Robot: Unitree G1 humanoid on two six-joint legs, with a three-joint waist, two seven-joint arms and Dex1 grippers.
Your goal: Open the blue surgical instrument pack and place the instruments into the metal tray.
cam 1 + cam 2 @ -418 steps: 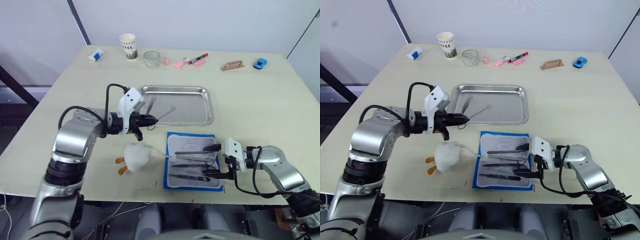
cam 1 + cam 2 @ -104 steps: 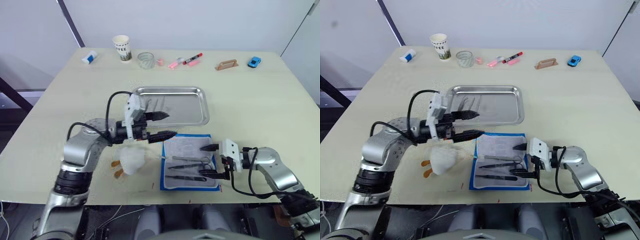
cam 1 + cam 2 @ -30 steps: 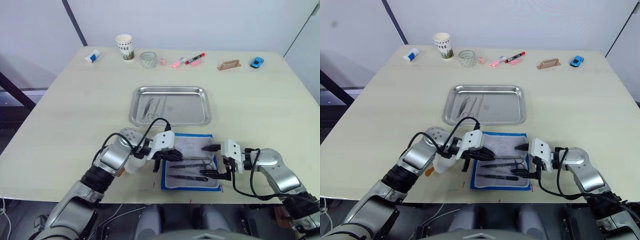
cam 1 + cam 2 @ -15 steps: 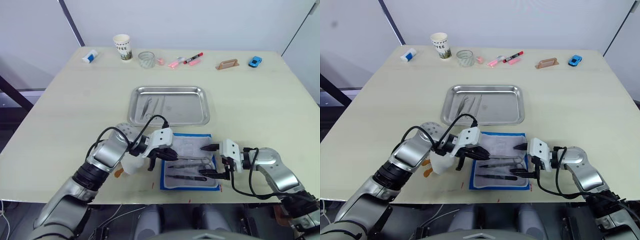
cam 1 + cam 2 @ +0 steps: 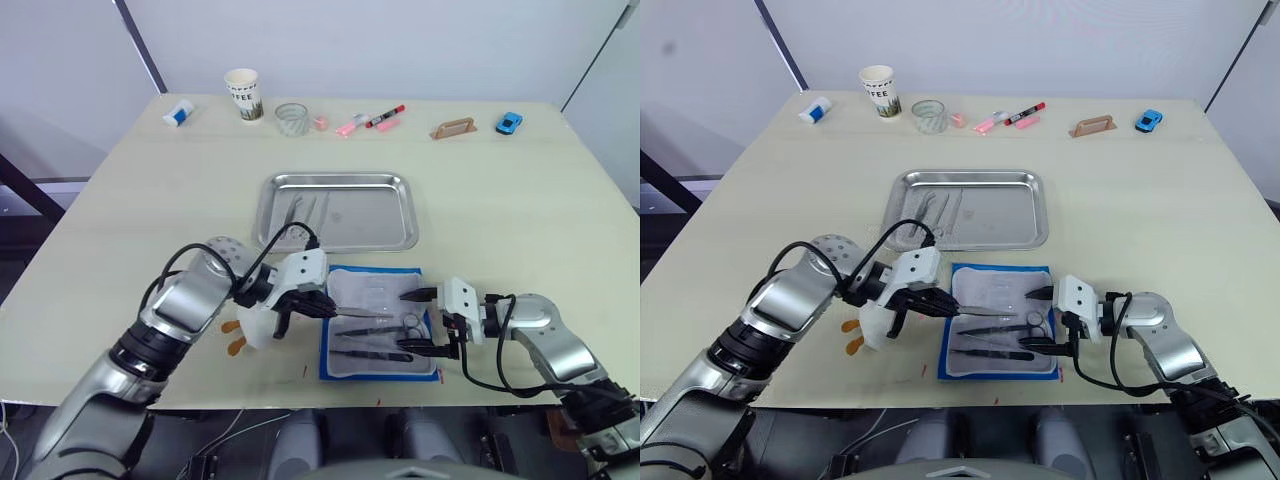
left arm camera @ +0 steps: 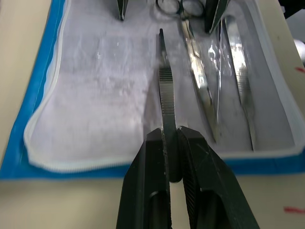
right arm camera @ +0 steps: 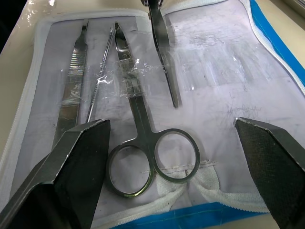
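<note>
Nearest me, I note the right tool [image 5: 420, 322] spread wide at the right edge of the blue surgical instrument pack [image 5: 378, 321], one finger to each side of the ring-handled scissors [image 7: 143, 129], pinching nothing. The pack lies unrolled on the worktop [image 5: 520, 210] with its pale lining up, and the scissors and two slim instruments [image 7: 76, 71] remain in it, their long axes running left to right across the lining.

My left tool [image 5: 322, 306] stands at the pack's left edge, its two fingers pressed together on one end of a slim serrated forceps [image 6: 164, 90]. The forceps runs straight out from the fingertips, in line with the tool, its free tip pointing right toward the right tool and lying over the bare lining beside the scissors. I cannot tell whether that tip rests on the fabric or clears it. Just left of this tool a white soft toy [image 5: 258, 322] sits on the worktop.

The metal tray [image 5: 395, 232] lies directly beyond the pack, near its far edge, with its long side parallel to the forceps. Three slim instruments already lie in its left half [image 5: 304, 211]. In my judgement the left arm is the nearer to that half; the carry goes away from me, and the forceps needs little turning to lie along the tray.
</note>
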